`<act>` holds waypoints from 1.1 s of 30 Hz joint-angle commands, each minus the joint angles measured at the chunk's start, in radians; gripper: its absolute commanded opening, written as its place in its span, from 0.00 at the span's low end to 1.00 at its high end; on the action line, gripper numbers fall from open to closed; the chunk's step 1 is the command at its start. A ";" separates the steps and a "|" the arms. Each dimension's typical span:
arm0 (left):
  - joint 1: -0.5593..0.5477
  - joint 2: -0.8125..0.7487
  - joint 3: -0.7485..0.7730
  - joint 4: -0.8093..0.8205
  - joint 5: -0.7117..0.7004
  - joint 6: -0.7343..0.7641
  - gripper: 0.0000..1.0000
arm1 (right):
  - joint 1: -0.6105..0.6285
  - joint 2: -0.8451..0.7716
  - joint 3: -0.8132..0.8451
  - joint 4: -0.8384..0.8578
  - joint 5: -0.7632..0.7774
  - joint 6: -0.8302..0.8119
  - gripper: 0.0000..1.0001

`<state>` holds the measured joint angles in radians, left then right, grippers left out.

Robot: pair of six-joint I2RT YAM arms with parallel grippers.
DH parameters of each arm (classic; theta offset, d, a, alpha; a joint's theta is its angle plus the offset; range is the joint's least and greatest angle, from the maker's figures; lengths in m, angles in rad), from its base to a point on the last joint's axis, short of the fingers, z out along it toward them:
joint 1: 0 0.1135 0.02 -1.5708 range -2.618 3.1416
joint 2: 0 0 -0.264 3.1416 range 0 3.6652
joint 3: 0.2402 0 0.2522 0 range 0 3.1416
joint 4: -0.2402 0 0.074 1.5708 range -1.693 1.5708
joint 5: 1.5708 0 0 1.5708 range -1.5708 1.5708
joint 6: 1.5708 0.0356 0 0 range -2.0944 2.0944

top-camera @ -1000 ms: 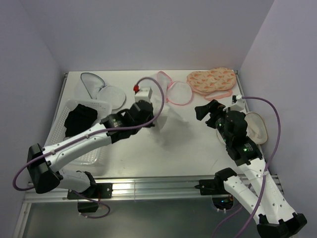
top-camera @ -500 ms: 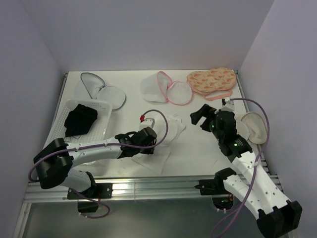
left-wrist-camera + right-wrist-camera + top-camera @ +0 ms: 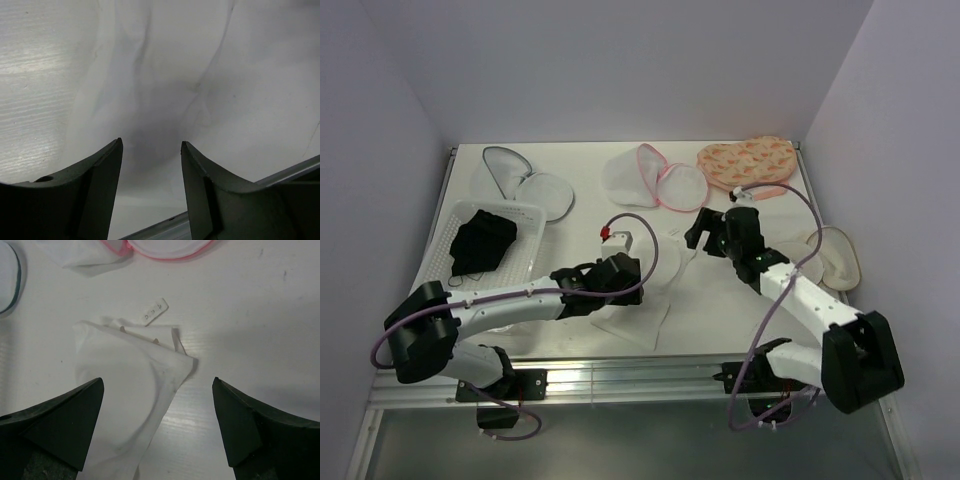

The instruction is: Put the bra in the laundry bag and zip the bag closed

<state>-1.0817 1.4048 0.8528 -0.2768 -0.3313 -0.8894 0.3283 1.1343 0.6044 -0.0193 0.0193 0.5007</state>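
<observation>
On the tabletop [image 3: 720, 310], an orange patterned pouch [image 3: 748, 160] lies far right, a grey-trimmed mesh pouch [image 3: 525, 185] far left, near a white basket [image 3: 510, 207].

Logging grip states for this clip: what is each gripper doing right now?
Left gripper: open, empty, over the white garment.
Right gripper: open, empty, above the same garment.

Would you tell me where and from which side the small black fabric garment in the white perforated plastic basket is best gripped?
Probably the bunched middle of the small black fabric garment, coming straight down. It lies heaped inside the white perforated plastic basket, whose walls block a sideways approach; its folds offer something to pinch.
</observation>
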 commanded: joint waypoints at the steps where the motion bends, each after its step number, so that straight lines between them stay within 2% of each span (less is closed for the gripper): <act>1: -0.004 0.009 0.034 -0.038 -0.074 -0.057 0.56 | 0.005 0.085 0.072 0.160 -0.062 -0.053 0.95; 8: -0.004 0.131 0.077 -0.016 -0.066 -0.068 0.54 | 0.034 0.269 0.143 0.308 -0.093 -0.106 0.95; 18: 0.066 0.227 0.088 0.013 -0.028 -0.053 0.53 | 0.081 0.499 0.236 0.347 -0.173 -0.113 0.91; 26: 0.095 0.249 0.101 0.019 -0.017 -0.017 0.53 | 0.117 0.576 0.199 0.412 -0.183 -0.094 0.91; 29: 0.106 0.250 0.095 0.019 -0.012 -0.011 0.53 | 0.117 0.567 0.173 0.429 -0.179 -0.088 0.91; 33: 0.126 0.258 0.097 0.024 -0.005 -0.003 0.53 | 0.118 0.536 0.140 0.439 -0.202 -0.059 0.86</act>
<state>-0.9741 1.6474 0.9218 -0.2684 -0.3424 -0.9188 0.4412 1.7077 0.7696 0.3561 -0.1692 0.4213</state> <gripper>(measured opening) 0.529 0.867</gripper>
